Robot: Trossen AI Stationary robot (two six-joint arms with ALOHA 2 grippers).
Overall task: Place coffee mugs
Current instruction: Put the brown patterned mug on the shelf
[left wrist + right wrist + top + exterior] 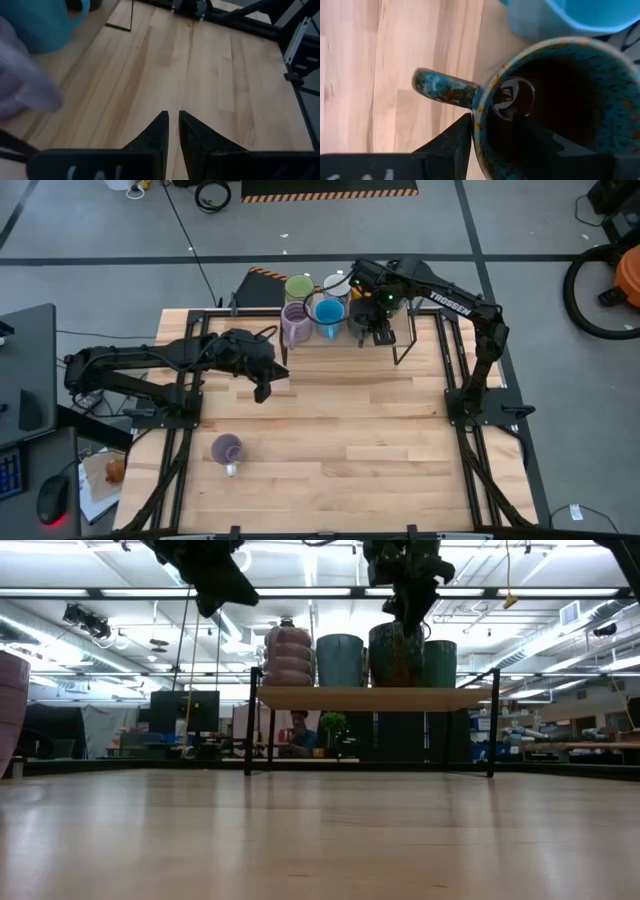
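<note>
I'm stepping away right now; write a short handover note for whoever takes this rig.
Right hand: over the shelf, its fingers straddle the rim of the speckled dark mug, which stands there; whether it grips, unclear.
Left hand: nearly shut, empty, above the table's middle-left.
Done: purple, green, blue and white mugs on the shelf.
Left: purple mug standing near the front left.

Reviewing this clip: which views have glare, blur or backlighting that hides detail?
Low view: bright ceiling lights backlight the mugs on the raised wooden shelf, leaving them dim. Left wrist view: the light purple ceramic mug and blue ceramic mug are close and blurred. Right wrist view: a round light reflection sits inside the dark speckled mug straddled by the right gripper.
</note>
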